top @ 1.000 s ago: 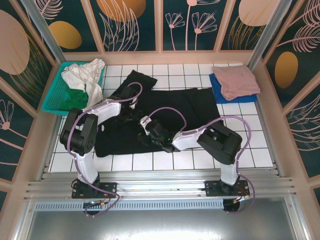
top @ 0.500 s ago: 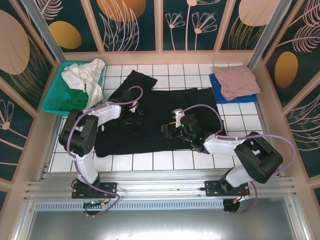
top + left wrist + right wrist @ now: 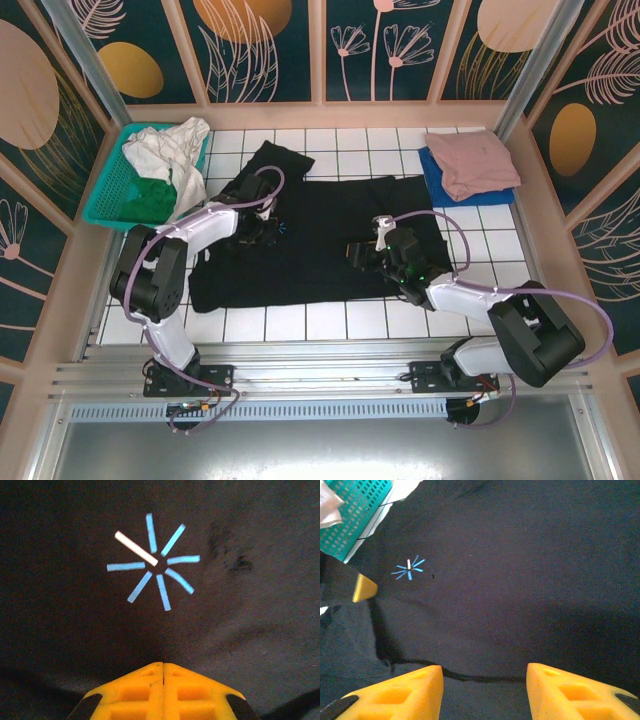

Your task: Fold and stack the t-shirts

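On the white-tiled table (image 3: 330,322), over the black t-shirt (image 3: 320,225), left gripper (image 3: 163,666) is closed, right gripper (image 3: 485,672) gapes empty.

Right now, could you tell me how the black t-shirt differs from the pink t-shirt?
The black t-shirt is spread open across the middle of the tiled table; the pink t-shirt is folded compactly at its far right corner. The black t-shirt covers far more area than the pink t-shirt. The black one lies directly on the tiles, while the pink one rests on a folded blue t-shirt. Both lie flat.
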